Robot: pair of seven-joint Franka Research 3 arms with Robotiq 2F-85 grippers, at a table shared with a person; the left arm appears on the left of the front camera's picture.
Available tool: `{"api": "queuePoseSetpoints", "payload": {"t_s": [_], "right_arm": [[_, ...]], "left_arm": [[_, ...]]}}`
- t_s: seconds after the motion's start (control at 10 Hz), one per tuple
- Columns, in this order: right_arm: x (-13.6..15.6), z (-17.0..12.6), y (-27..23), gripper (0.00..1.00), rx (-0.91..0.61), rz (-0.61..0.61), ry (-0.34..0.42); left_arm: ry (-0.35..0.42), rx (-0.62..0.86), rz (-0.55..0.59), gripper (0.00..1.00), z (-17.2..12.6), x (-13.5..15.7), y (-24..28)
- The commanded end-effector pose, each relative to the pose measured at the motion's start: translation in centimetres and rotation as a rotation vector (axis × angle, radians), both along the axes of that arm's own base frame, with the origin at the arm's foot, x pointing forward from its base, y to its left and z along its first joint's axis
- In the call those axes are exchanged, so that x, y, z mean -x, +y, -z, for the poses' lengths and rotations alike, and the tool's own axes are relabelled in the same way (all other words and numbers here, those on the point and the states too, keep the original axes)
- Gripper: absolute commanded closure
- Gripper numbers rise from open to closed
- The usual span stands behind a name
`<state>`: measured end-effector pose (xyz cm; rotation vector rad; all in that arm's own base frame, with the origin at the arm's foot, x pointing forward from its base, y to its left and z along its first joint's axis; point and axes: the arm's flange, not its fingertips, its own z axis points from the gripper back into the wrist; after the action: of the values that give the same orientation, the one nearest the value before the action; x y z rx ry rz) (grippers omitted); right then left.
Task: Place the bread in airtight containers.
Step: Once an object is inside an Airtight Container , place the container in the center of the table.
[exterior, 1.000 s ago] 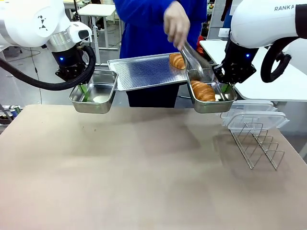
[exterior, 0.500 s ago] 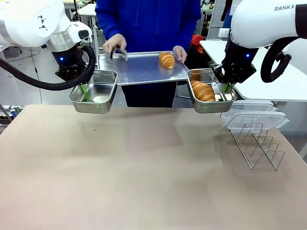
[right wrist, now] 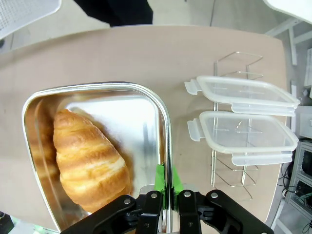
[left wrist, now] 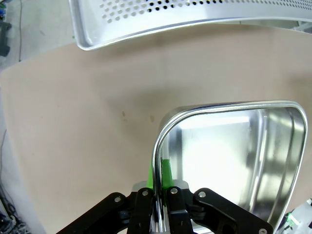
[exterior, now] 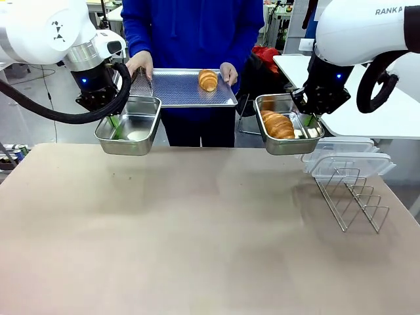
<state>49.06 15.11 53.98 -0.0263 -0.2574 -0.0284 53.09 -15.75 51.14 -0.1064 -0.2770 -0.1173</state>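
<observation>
Over the beige bench, the left hand is clamping the rim of an empty shiny rectangular steel tin, a blue-clad person is holding a perforated metal tray bearing one golden-brown croissant, and the right hand is gripping a matching tin containing a second croissant, beside clear plastic lids.

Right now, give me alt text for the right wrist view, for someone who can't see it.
The right gripper pinches the rim of a steel tin holding one croissant, above a tan table. Two clear lids lie off to the side.
</observation>
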Motion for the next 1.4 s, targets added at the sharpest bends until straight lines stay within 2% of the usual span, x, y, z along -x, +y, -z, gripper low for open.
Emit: {"api": "queuePoseSetpoints", "payload": {"t_s": [0.0, 0.5, 0.6, 0.7, 1.0, 1.3], "right_arm": [[-0.1, -0.2, -0.2, 1.00, -0.004, -0.005, -0.018], [-0.1, -0.2, -0.2, 1.00, -0.004, -0.005, -0.018], [0.0, 0.0, 0.0, 0.96, 0.000, 0.000, 0.000], [-0.8, 0.7, 0.1, 0.96, -0.002, 0.012, 0.009], [-3.2, 4.4, 1.8, 0.96, -0.006, -0.006, 0.025], [-4.5, 9.9, 3.5, 0.96, -0.028, -0.011, 0.051]], "left_arm": [[-0.012, -0.001, 0.002, 1.00, -0.5, 0.0, 0.3], [-0.012, -0.001, 0.002, 1.00, -0.5, 0.0, 0.3], [-0.012, -0.001, 0.002, 1.00, -0.5, 0.0, 0.3], [-0.012, -0.001, 0.002, 1.00, -0.5, 0.0, 0.3], [-0.012, -0.001, 0.002, 1.00, -0.5, 0.0, 0.3], [-0.012, -0.001, 0.002, 1.00, -0.5, 0.0, 0.3]]}}
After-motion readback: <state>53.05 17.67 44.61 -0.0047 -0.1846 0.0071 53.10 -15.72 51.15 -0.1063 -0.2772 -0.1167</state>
